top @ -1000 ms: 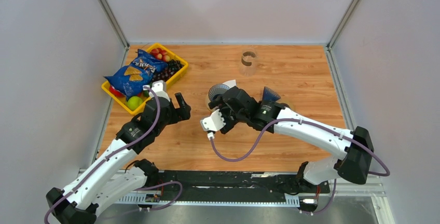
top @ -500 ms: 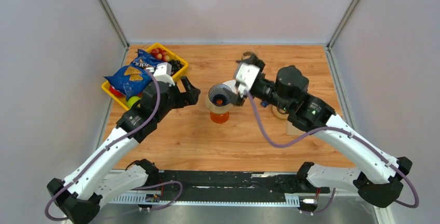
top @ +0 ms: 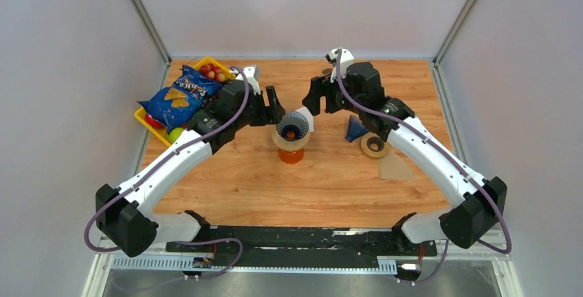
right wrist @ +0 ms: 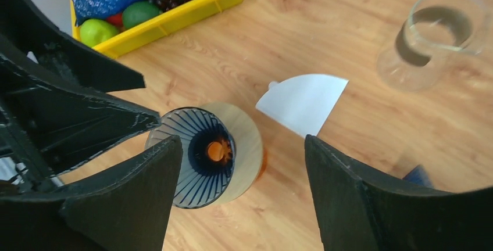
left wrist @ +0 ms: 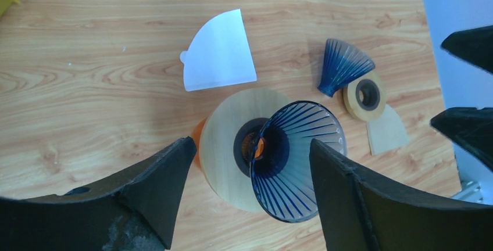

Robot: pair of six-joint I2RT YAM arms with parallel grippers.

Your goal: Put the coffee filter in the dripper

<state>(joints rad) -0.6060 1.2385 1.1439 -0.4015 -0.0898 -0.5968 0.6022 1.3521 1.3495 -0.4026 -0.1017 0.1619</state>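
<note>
Lettering on the blue snack bag point(top: 180, 95) in the yellow tray point(top: 147, 121) is too small to read, and nothing else carries legible writing. White and fan-shaped, the coffee filter point(left wrist: 220, 50) lies flat on the wooden desk point(top: 330, 187), outside the dripper and just beyond it toward the far side. Its two straight edges meet in a tip that points back toward the dripper's stand, and its curved edge faces away, with a small tab at one end of the arc. The paper looks smooth and uncreased. The dripper point(top: 292, 125) is a clear blue ribbed cone standing upright, mouth up, seated in a round wooden disk point(left wrist: 232, 146) on an orange base point(top: 291, 156); orange shows through the hole at its bottom. The left pincer point(top: 273, 106) hovers at the dripper's left with its jaws spread wide and nothing between them; its wrist view frames dripper and disk between the two dark fingers. The right pincer point(top: 313, 101) hangs above the filter, likewise wide open and gripping nothing, its wrist view taking in both dripper and filter. Farther right a second blue cone point(top: 355, 129) lies on its side, touching a round wooden dripper holder, with a brown paper filter point(top: 395, 168) flat just beside that. A glass carafe point(right wrist: 436, 36) stands beyond the white filter. Limes, red fruit and dark grapes fill the tray under the bag.
</note>
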